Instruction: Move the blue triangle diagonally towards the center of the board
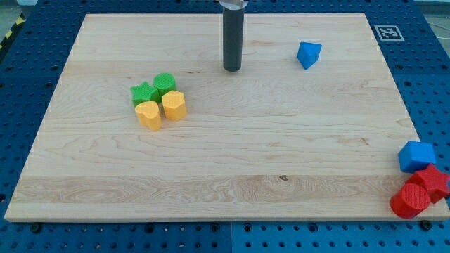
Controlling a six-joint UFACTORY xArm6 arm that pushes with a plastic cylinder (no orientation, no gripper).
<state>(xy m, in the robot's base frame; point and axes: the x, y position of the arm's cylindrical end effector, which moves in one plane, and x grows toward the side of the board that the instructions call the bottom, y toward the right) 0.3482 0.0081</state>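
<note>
The blue triangle (309, 54) lies on the wooden board (225, 161) near the view's top right. My tip (232, 69) touches the board at the top centre, well to the left of the blue triangle and slightly lower in the view. The tip touches no block.
A cluster sits left of centre: a green star (143, 93), a green round block (165, 83), a yellow heart (148, 114) and a yellow block (174, 105). At the bottom right edge are a blue block (416, 156) and two red blocks (430, 182) (410, 202). A marker tag (389, 32) is at the top right corner.
</note>
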